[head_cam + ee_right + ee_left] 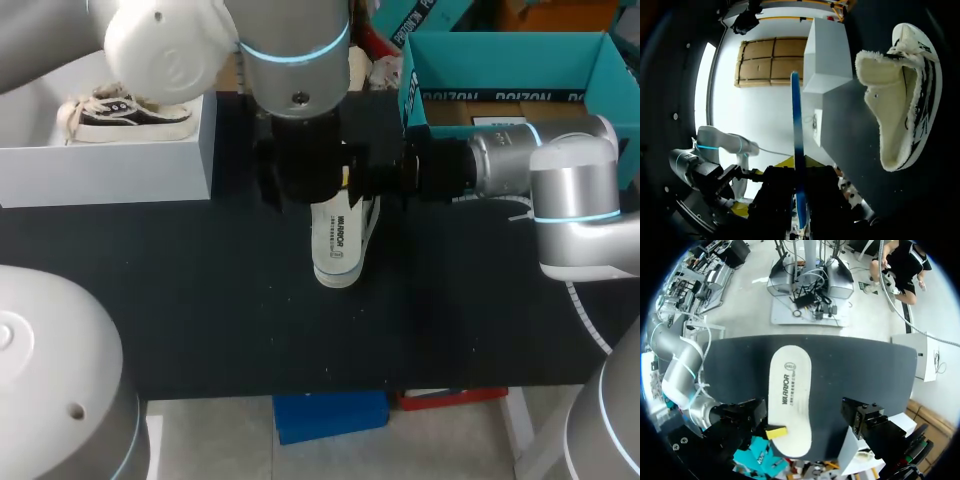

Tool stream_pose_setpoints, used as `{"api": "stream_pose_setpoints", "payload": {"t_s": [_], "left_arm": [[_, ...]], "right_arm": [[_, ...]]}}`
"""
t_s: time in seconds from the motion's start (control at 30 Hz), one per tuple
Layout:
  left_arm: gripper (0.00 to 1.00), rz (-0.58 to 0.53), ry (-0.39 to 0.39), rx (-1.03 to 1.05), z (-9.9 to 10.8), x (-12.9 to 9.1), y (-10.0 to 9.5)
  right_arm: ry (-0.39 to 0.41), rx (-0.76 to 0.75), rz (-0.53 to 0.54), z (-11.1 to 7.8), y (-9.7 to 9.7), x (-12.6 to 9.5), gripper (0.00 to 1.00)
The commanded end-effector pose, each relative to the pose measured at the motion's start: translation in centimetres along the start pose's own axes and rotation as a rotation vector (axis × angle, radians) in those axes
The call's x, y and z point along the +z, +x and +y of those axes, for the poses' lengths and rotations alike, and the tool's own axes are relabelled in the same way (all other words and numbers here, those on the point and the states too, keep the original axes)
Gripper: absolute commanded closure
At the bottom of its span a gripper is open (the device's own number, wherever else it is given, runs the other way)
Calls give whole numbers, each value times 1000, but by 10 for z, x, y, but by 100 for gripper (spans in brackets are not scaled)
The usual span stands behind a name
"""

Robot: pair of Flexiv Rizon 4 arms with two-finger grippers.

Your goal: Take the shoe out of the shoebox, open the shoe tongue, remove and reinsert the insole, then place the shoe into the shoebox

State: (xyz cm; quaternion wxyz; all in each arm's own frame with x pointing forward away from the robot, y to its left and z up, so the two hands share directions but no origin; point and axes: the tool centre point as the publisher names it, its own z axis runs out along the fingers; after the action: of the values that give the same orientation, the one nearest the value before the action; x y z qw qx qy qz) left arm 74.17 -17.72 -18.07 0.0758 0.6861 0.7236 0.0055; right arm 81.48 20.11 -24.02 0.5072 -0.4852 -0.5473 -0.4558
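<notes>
The white fleece-lined shoe sits on the black counter, long axis 12-to-6, just under the flat white insole your right claw pinches from 3 o'clock; your left claw hangs wide open above.

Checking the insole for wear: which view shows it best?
Left wrist view: the insole shows nearly its whole printed top, the right gripper pinching one end. Head view: the left arm hides part. Right wrist view: only its thin edge.
</notes>
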Motion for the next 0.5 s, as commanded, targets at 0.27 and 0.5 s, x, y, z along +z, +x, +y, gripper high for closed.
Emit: {"api": "stream_pose_setpoints", "payload": {"t_s": [0.27, 0.5], "left_arm": [[0, -507, -120, -55, -17, -5, 19], [0, -691, -187, -63, -23, -5, 34]], "right_arm": [[0, 1, -3, 0, 0, 0, 100], [0, 1, -3, 0, 0, 0, 100]]}}
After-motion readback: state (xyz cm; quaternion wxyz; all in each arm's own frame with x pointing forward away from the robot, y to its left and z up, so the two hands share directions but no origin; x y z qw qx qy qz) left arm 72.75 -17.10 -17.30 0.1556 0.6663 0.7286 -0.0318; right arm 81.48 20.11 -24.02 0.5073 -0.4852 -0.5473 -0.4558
